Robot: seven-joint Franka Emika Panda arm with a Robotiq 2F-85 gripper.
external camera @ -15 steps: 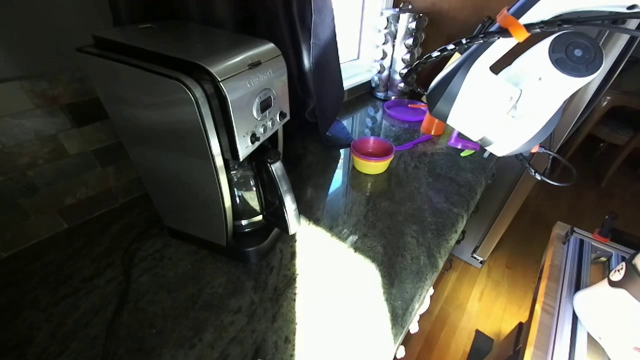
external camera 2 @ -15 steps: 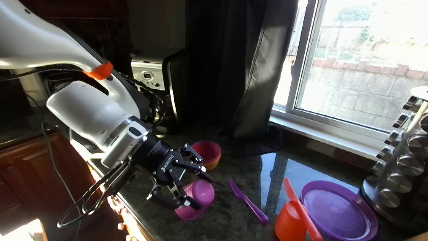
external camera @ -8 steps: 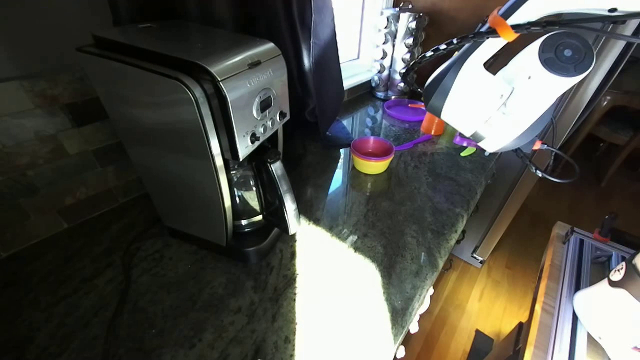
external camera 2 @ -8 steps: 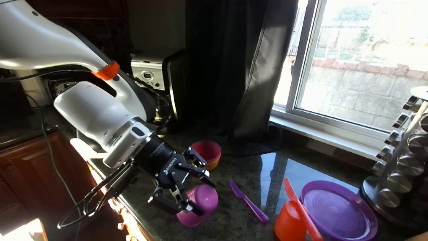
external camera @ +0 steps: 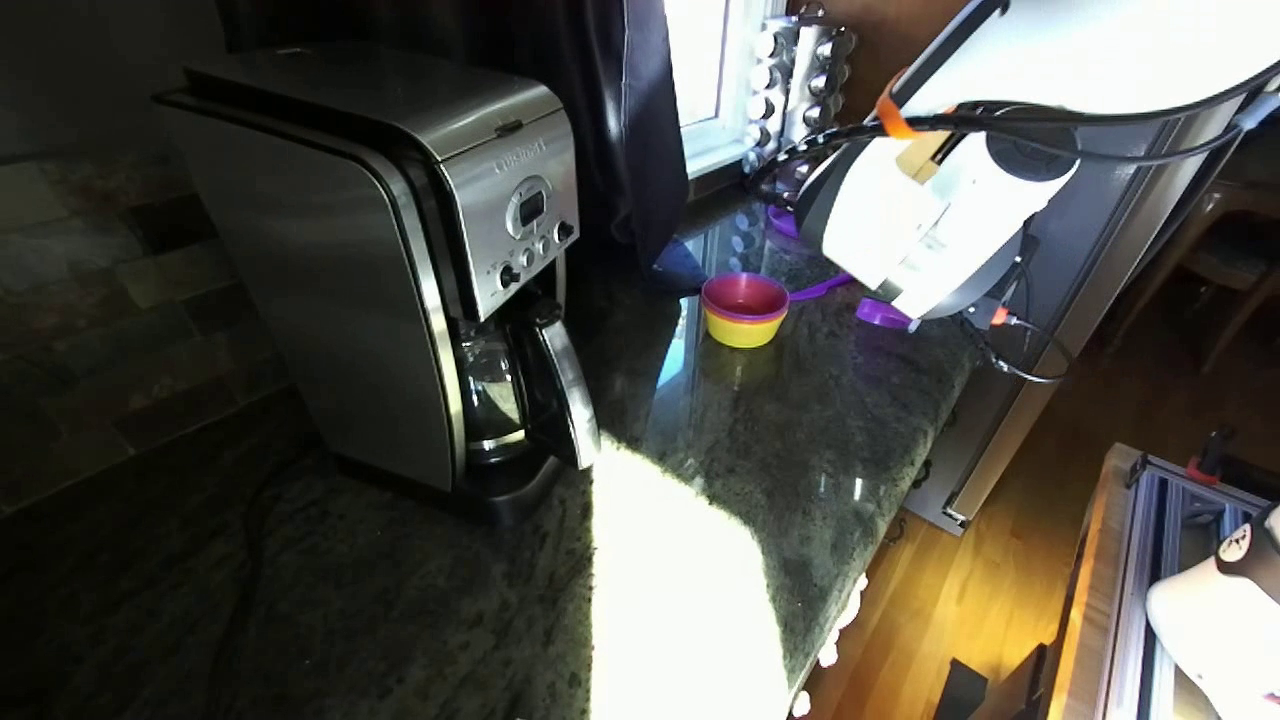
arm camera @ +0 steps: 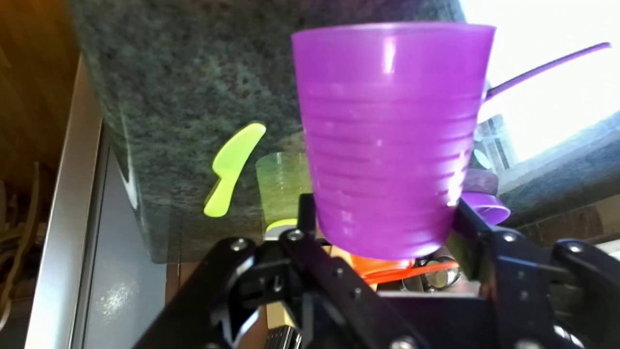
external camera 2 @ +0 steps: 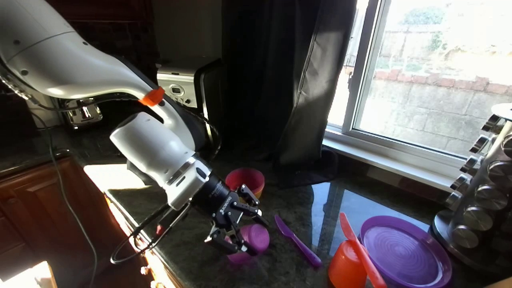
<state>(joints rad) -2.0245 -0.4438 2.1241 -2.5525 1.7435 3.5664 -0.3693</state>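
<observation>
The gripper (arm camera: 387, 211) is pinching the purple cup (arm camera: 392, 121) near its narrower, closed end, probably because the tapering wall fits there between the fingers (arm camera: 306, 213), and so the cup is held tilted over the countertop (external camera: 820, 430), toward the front edge. Farther inward from this edge, the bowls (external camera: 742, 328) sit one inside another, maybe for saving space. The inside of the cup is not shown, I cannot tell whether its rim touches the countertop, and in an exterior view the arm (external camera: 890, 220) covers most of the purple plate (external camera: 783, 222).
</observation>
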